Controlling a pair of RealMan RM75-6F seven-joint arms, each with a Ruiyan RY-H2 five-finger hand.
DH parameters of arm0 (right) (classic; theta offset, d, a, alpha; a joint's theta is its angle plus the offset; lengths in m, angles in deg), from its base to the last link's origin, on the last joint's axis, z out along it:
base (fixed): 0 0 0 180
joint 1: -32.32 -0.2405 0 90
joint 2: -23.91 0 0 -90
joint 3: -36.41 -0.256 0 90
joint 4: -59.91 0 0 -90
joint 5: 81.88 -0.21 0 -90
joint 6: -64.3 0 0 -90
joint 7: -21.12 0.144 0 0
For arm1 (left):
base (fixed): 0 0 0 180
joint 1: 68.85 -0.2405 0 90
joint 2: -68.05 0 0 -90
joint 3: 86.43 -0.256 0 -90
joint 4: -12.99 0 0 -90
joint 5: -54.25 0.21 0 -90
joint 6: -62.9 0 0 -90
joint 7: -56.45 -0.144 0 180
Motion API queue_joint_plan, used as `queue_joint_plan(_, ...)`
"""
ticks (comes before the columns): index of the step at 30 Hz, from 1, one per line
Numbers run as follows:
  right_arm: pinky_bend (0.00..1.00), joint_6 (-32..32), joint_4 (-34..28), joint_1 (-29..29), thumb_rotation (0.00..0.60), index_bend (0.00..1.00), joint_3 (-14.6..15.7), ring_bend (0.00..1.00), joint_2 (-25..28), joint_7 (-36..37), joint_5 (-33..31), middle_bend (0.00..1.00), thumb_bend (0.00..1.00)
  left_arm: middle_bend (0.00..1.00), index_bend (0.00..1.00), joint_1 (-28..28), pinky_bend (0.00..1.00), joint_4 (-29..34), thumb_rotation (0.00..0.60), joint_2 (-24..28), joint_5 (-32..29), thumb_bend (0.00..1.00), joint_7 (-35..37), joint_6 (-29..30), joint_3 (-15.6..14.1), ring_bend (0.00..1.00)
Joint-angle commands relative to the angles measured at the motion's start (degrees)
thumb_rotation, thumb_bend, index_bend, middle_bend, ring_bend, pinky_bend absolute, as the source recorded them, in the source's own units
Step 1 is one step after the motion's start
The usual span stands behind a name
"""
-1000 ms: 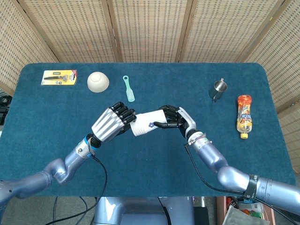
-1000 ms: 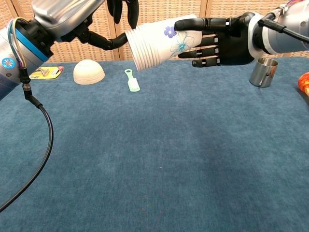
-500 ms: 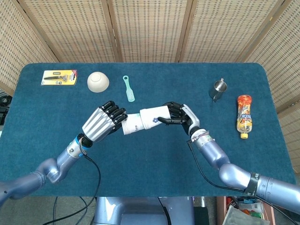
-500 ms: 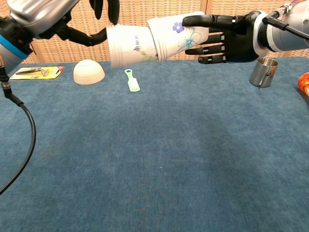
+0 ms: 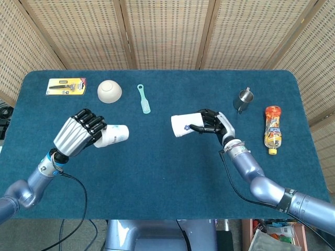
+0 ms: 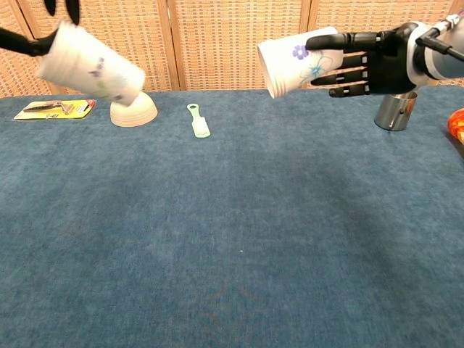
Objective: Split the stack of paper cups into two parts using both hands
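Although the stack is parted, both halves are held clear of the surface (image 5: 157, 172). Head view: left robot hand (image 5: 78, 133) is wrapped around one cup part (image 5: 114, 136), well left of the spatula (image 5: 143, 98); right robot hand (image 5: 212, 123) grips the other cup part (image 5: 183, 125), right of it. Chest view: the left part (image 6: 90, 64) is tilted above the bowl (image 6: 133, 109), its grip barely shown; slippage onto the bowl is judged possible.

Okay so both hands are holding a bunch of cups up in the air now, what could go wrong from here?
The left hand holds its cups tilted above the table, with only fingertips showing in the chest view; they might slip out. The right hand holds its cups sideways, so loosely nested ones may slide off. Lowering either part could knock the bowl or metal cup.
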Motion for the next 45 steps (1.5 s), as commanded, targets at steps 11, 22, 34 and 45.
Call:
queue_joint_plan(11,0.65,-4.4,4.1,-0.7,0.600,0.55,6.7,0.43,-3.9,-7.6,2.3,0.57,0.28,0.54,0.68,-4.6,0.47,-11.1,0.600,-1.5,-4.1,0.59,3.7,-7.2,-4.0,0.55)
queue_joint_plan(22,0.20,6.8,5.2,4.8,0.600,0.21,5.2,0.02,-2.6,-3.7,15.9,0.11,0.16,0.03,0.31,-6.2,0.39,-14.4,0.600,-4.9,-8.8,0.46,6.2,-14.2,-3.7,0.29)
queue_joint_plan(34,0.07,-7.9,0.5,17.5,0.600,0.09,6.9,0.00,1.9,-5.0,46.7,0.00,0.00,0.00,0.00,-11.9,0.01,3.0,0.600,4.8,-16.3,0.19,7.1,-14.8,-0.7,0.00)
queue_joint_plan(45,0.00,-45.8,7.9,33.0,0.600,0.09,17.9,0.00,4.0,-24.0,73.5,0.00,0.00,0.00,0.00,-24.6,0.00,38.4,0.600,20.8,-26.6,0.17,-4.3,-9.5,-1.3,0.00)
